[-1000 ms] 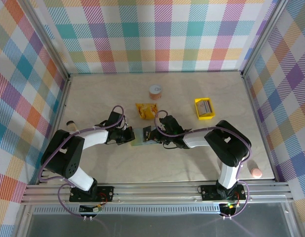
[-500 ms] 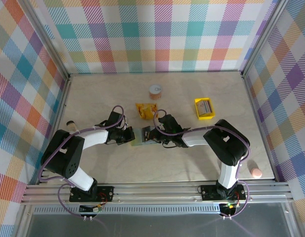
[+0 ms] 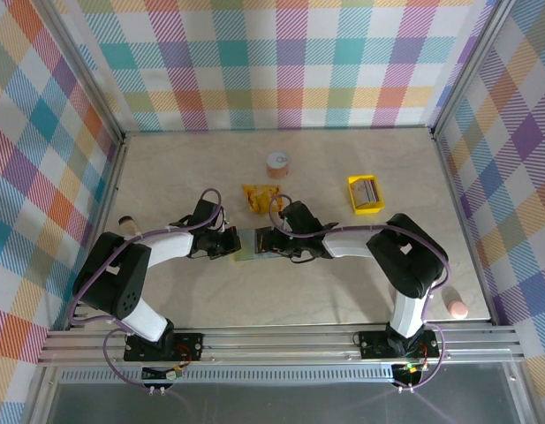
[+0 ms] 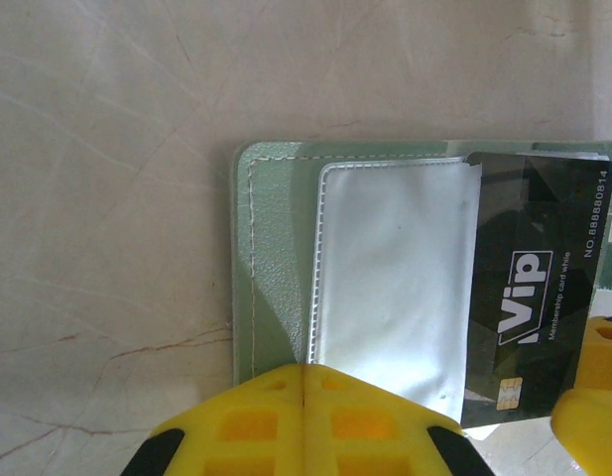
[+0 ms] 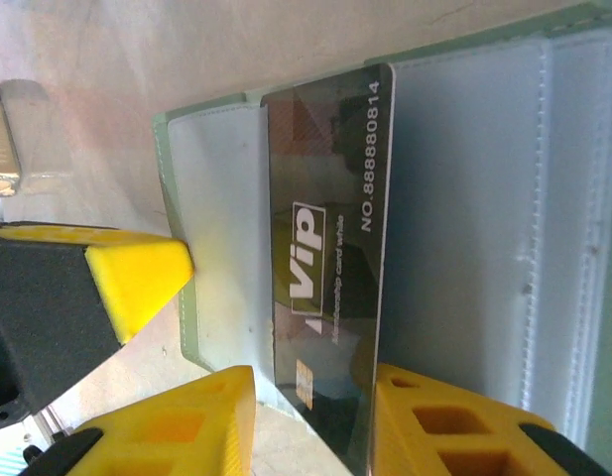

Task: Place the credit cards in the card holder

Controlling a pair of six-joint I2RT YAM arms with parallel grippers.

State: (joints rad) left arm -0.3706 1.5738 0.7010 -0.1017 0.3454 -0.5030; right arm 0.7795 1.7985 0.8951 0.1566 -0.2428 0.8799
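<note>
Card holder (image 4: 276, 258) pinched by left fingers (image 4: 246, 426); dark card (image 5: 325, 258) atop it between open right fingers (image 5: 434, 426).

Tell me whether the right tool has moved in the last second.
Yes. The right tool, with the credit card between its fingers, shifted left, away from the yellow tray and further over the card holder.

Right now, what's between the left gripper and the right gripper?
The open sage-green soft card holder, a dark glossy VIP card on it, lies between left gripper and right gripper; the top view shows it.
</note>
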